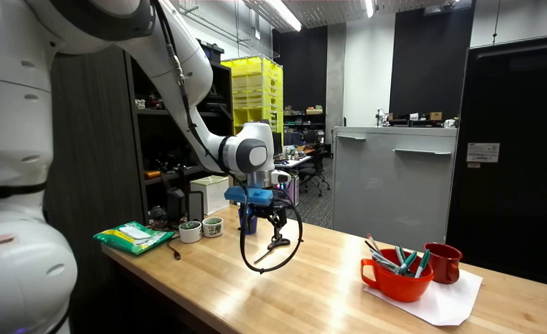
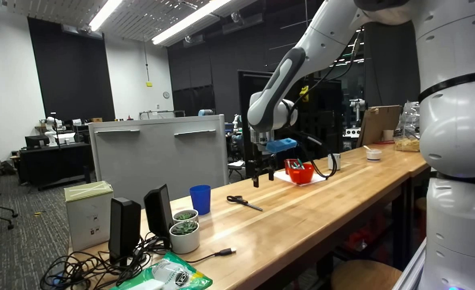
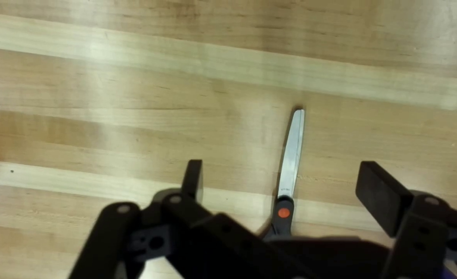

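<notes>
In the wrist view my gripper (image 3: 283, 175) stands open, its two dark fingers wide apart. Between them, lower down on the wooden table, lie scissors (image 3: 291, 155) with silver blades and an orange dot at the pivot. Their black handles are mostly hidden behind the gripper body. An exterior view shows the gripper (image 2: 264, 179) hanging above the tabletop, apart from the scissors (image 2: 244, 201). From another angle the scissors (image 1: 280, 242) appear right under the fingers. Nothing is held. A blue cup (image 2: 200, 199) stands near the scissors' handle end.
Two potted succulents (image 2: 185, 239), black speakers (image 2: 124, 229) with tangled cables and a green packet (image 1: 134, 237) occupy one table end. Farther along, an orange-red mug (image 1: 396, 285) full of pens and a dark red mug (image 1: 442, 262) stand on white paper (image 1: 454, 297).
</notes>
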### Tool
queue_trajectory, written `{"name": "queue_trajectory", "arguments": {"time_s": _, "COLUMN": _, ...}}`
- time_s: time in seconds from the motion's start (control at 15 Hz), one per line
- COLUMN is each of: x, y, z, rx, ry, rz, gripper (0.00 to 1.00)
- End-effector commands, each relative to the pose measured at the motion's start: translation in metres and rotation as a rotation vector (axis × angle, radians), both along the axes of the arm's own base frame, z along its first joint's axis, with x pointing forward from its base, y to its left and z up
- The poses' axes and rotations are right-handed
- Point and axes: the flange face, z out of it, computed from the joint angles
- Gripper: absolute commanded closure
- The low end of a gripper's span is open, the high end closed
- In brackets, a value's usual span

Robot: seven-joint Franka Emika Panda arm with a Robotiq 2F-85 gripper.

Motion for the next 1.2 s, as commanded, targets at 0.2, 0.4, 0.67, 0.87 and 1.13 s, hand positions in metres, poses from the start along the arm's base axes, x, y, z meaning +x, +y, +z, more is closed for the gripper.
{"name": "queue_trajectory", "arguments": {"time_s": 0.2, "x": -0.003, "y": 0.025, "z": -0.017, "rx": 0.003, "ry": 0.021, "rz": 0.049, "gripper": 0.00}}
{"name": "queue_trajectory", "arguments": {"time_s": 0.4, "x": -0.002, "y": 0.041, "z": -0.026, "rx": 0.018, "ry": 0.032, "rz": 0.080, "gripper": 0.00}}
{"name": "queue_trajectory", "arguments": {"time_s": 0.67, "x": 0.001, "y": 0.058, "z": -0.038, "rx": 0.039, "ry": 0.033, "rz": 0.102, "gripper": 0.00}}
{"name": "queue_trajectory", "arguments": {"time_s": 0.87, "x": 0.005, "y": 0.064, "z": -0.044, "rx": 0.044, "ry": 0.034, "rz": 0.111, "gripper": 0.00}}
{"name": "queue_trajectory", "arguments": {"time_s": 1.13, "x": 0.009, "y": 0.066, "z": -0.047, "rx": 0.037, "ry": 0.034, "rz": 0.126, "gripper": 0.39}}
